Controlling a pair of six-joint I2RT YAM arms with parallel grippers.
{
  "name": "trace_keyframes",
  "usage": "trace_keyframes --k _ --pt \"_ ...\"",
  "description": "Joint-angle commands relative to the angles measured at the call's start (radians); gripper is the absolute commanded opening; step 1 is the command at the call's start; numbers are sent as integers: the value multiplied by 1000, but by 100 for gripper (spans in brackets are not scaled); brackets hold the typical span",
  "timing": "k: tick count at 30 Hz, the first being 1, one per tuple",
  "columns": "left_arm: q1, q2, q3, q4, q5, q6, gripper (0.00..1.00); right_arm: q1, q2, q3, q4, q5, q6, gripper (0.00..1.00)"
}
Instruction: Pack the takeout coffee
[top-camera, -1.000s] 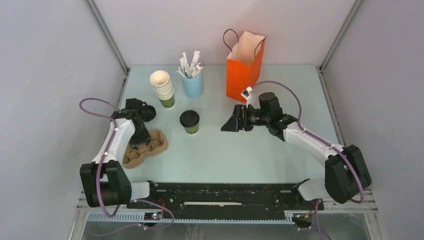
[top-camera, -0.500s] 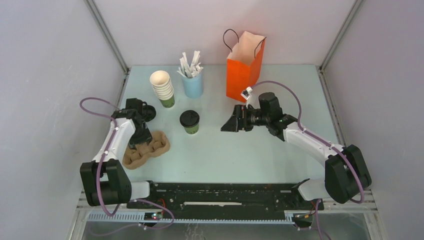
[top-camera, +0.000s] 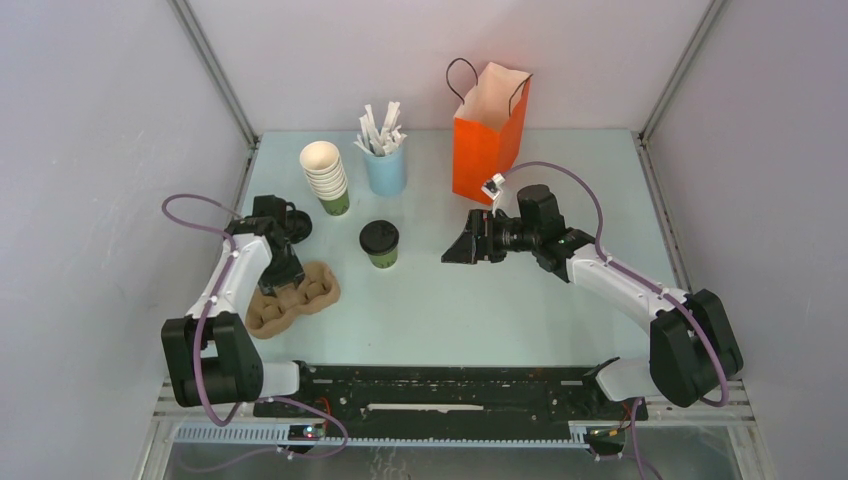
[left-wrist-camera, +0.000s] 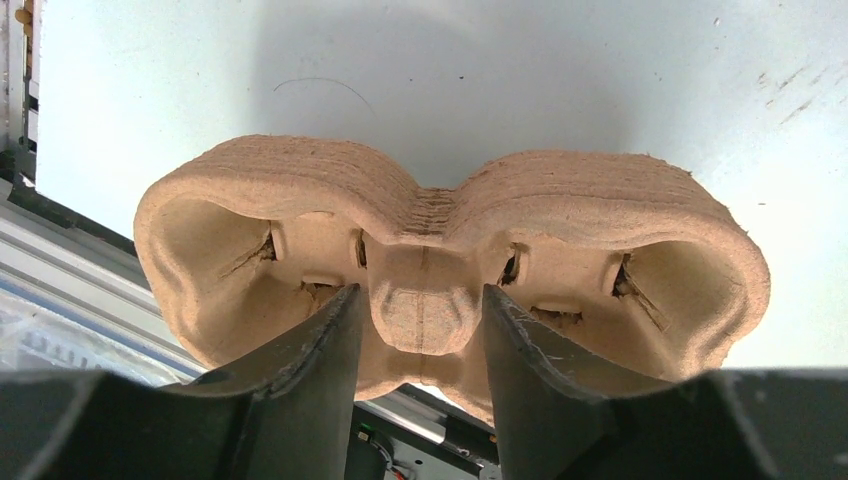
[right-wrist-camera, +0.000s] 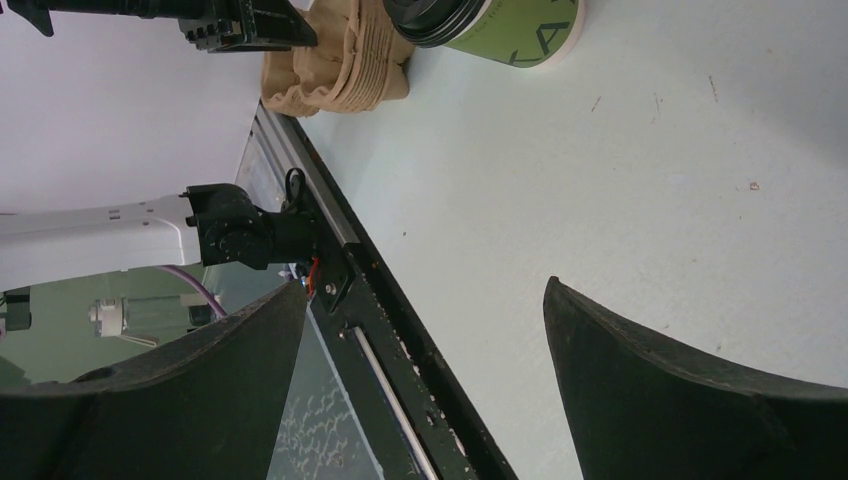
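The takeout coffee (top-camera: 379, 243) stands upright, lid on, in the middle of the counter (top-camera: 470, 312). Only the left wrist view shows how the pulp cup carrier (left-wrist-camera: 620, 200) to its left is straddled: the left end effector (left-wrist-camera: 420, 300), on an arm bent down over it, has the carrier's central post between half-closed fingers, not yet gripping it. The right arm stretches low over the counter towards the cup, its right end effector (top-camera: 452, 252) spread wide and empty.

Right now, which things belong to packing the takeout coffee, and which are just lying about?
Job: lidded green cup; carrier, left hand astride its middle post; orange bag, likely the destination.
Lying about: cup stack; blue cup of sticks.
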Motion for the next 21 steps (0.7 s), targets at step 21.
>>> trace_keyframes --k 21 --pt "1 11 -26 49 26 -14 54 7 -15 3 24 -12 -19 97"
